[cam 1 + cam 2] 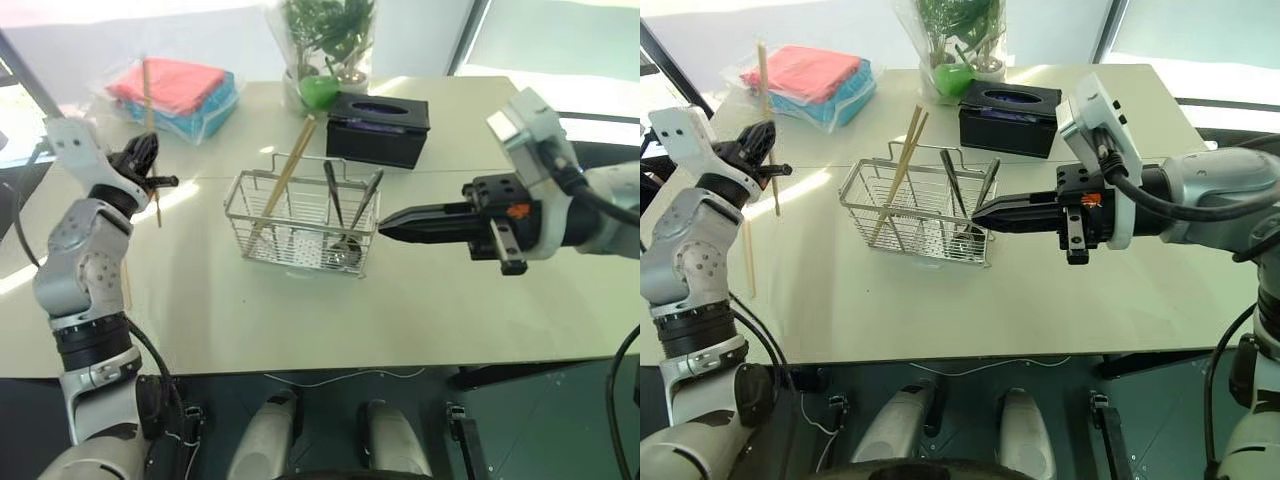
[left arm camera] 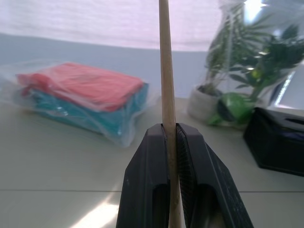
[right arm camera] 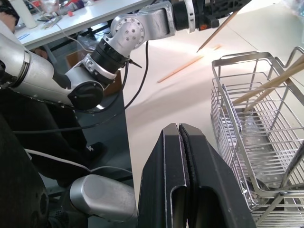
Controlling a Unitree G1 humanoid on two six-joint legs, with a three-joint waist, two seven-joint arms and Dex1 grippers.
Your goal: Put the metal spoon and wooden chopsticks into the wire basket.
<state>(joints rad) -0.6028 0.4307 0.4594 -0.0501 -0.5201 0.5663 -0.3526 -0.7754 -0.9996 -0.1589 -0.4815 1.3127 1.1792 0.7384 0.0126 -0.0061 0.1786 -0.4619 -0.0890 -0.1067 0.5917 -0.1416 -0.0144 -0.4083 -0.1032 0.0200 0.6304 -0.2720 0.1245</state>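
The wire basket stands mid-table. Two wooden chopsticks lean in its left part, and the metal spoon stands beside another metal utensil in its right end. Left of the basket and raised above the table, my left gripper is shut on a further chopstick, which it holds nearly upright. One more chopstick lies flat on the table near the left edge. My right gripper is shut on nothing; it points left, its tip just off the basket's right end.
A black tissue box sits behind the basket. A potted plant in clear wrap stands at the back. A plastic bag of red and teal cloths lies at the back left.
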